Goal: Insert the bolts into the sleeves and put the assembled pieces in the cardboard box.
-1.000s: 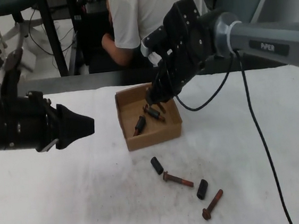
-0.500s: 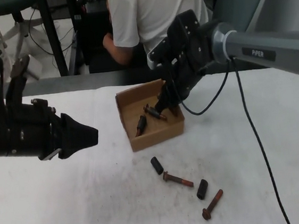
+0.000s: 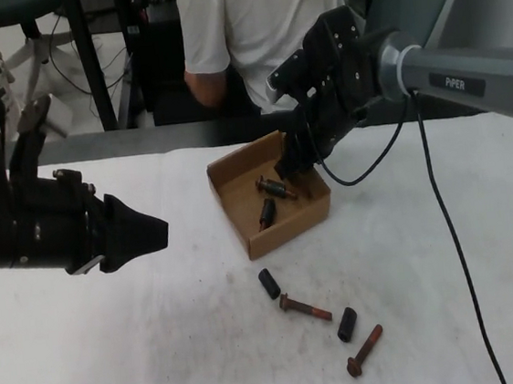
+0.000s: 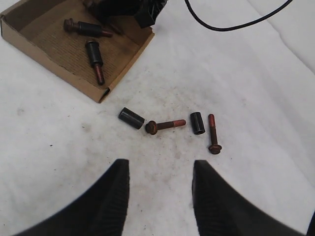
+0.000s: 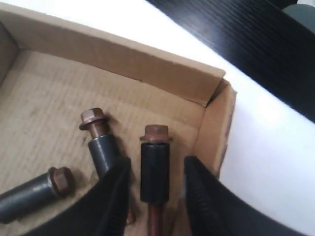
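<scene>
Currently the right gripper (image 3: 292,166) hangs inside the shallow brown cardboard box (image 3: 284,235), which sits toward the far side of the white cloth-covered bench (image 3: 117,353). The gripper is close to the box's far right corner. The right wrist view shows its black ribbed fingers (image 5: 115,196) spread on either side of an assembled piece (image 5: 154,179), a rusty hex-head bolt pushed through a black cylindrical sleeve. This piece lies on the corrugated floor of the box, and a sliver of gap shows on each side of the sleeve, so nothing is pinched. A second assembled piece (image 5: 102,145) lies just beside it, roughly parallel, and a third assembled piece (image 5: 32,194) lies at an angle a little further off. The left gripper (image 3: 151,232) hovers above the left part of the bench, well apart from the box, with its two fingers parted and nothing between them. Four loose parts lie in a loose row on the cloth, on the near side of the box. A short black sleeve (image 4: 131,118) lies just beside the head of a reddish rusty bolt (image 4: 165,126). A second black sleeve (image 4: 197,123) lies between that bolt's tip and a second rusty bolt (image 4: 212,133), which is close alongside it.
</scene>
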Controlling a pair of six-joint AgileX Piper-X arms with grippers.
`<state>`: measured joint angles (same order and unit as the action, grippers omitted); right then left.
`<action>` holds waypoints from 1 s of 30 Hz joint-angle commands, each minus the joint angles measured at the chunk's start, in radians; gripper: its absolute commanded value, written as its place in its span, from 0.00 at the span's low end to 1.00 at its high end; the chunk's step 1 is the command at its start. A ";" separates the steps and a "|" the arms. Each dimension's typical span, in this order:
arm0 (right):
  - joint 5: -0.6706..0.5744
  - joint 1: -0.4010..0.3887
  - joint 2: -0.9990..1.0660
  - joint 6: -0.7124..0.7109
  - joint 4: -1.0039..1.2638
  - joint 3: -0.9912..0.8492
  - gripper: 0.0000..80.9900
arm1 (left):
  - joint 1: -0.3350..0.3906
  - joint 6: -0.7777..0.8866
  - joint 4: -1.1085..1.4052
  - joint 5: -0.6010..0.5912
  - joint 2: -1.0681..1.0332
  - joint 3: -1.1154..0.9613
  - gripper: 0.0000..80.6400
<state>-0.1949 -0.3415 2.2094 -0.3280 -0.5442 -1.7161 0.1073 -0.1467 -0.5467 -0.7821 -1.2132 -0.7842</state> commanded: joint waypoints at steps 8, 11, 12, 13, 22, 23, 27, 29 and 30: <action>-0.021 -0.008 -0.027 0.074 0.025 -0.015 0.50 | 0.004 -0.008 0.012 0.001 0.018 -0.004 0.48; -0.012 -0.008 -0.047 0.074 0.011 -0.036 0.50 | 0.004 -0.008 0.012 0.001 0.018 -0.004 0.48; -0.012 -0.008 -0.056 0.074 -0.009 -0.050 0.50 | 0.004 -0.008 0.012 0.001 0.018 -0.004 0.48; -0.012 -0.008 -0.065 0.081 -0.031 -0.066 0.50 | 0.004 -0.008 0.012 0.001 0.018 -0.004 0.48; 0.072 0.046 -0.158 0.086 -0.187 -0.115 0.50 | 0.004 0.001 0.012 0.001 0.018 -0.004 0.48; 0.080 0.058 -0.163 0.087 -0.211 -0.115 0.50 | 0.004 0.006 0.012 0.001 0.018 -0.004 0.48; -0.005 0.109 -0.182 0.104 -0.392 -0.115 0.50 | 0.009 0.027 0.016 0.115 0.018 -0.007 0.48; -0.133 0.127 -0.190 0.100 -0.474 -0.115 0.50 | 0.020 0.011 0.032 0.152 0.018 -0.007 0.48; -0.219 0.134 -0.198 0.098 -0.498 -0.115 0.50 | 0.029 0.014 0.045 0.152 0.015 -0.007 0.48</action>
<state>-0.1531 -0.2463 2.0474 -0.2341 -0.8782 -1.8254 0.1202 -0.1329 -0.5314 -0.6604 -1.2132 -0.7842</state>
